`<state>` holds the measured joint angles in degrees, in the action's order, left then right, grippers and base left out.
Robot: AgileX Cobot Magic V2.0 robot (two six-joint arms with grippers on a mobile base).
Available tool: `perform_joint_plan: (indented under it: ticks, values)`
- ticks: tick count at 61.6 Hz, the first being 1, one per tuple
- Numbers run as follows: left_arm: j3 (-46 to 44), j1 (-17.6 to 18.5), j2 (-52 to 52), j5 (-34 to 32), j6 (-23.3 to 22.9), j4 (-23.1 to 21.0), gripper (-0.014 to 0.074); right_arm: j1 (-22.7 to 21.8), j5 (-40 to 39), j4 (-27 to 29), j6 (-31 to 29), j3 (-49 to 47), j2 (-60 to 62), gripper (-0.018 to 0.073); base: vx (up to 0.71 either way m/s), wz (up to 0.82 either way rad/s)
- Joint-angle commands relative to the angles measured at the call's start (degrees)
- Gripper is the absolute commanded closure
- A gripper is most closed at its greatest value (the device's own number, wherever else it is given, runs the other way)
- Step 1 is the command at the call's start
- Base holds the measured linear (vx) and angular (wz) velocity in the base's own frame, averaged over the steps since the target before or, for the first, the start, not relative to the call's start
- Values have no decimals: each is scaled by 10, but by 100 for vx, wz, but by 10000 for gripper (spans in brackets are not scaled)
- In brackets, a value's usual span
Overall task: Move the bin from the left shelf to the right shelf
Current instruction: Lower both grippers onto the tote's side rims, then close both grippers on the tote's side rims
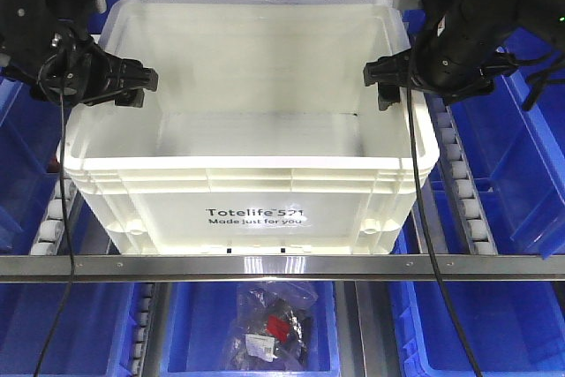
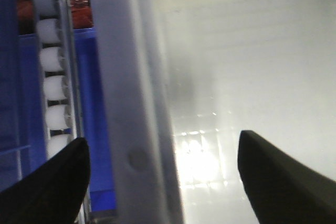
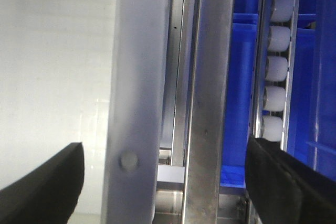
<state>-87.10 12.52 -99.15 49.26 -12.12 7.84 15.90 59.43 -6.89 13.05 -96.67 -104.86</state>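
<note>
The white bin (image 1: pixel 256 174) with the "Totelife 521" print rests on a roller shelf (image 1: pixel 463 192) behind a steel front rail (image 1: pixel 441 267). I cannot tell whether this is the left or the right shelf. My left gripper (image 1: pixel 137 86) is open over the bin's left rim. In the left wrist view the left gripper (image 2: pixel 163 145) straddles the rim (image 2: pixel 131 103), one finger outside and one inside. My right gripper (image 1: pixel 381 86) is open over the right rim. In the right wrist view the right gripper (image 3: pixel 165 148) straddles that rim (image 3: pixel 136 77) with gaps on both sides.
Blue bins (image 1: pixel 521 156) flank the white one on both sides. Under the rail another blue bin (image 1: pixel 203 342) holds bagged items (image 1: pixel 274 328). Roller lanes (image 2: pixel 52 61) (image 3: pixel 278 40) run close beside the bin's walls. A metal divider rail (image 3: pixel 207 103) stands right of the bin.
</note>
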Motion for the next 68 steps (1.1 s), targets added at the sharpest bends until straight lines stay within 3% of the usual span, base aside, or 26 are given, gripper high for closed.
perform_joint_plan:
  ticks: [1,23,43,51,52,68]
  values:
    - [-24,3,20,-21,-18,18,40,0,-20,-8,0,-24,17,-32,0,0]
    - [-24,3,20,-13,-18,14,40,0,-23,1,0,-27,6,-12,0,0]
    - [-24,3,20,-13,-18,8,50,0,-20,11,-3,-27,6,125,0,0]
    - [-24,3,20,-13,-18,8,101,0,-20,16,-4,-27,6,188,0,0]
    - [-24,3,20,-13,-18,8,158,0,-20,16,-4,-27,6,239,0,0]
    - [-24,3,20,-13,-18,8,288,0,-15,16,-11,-27,6,342,0,0]
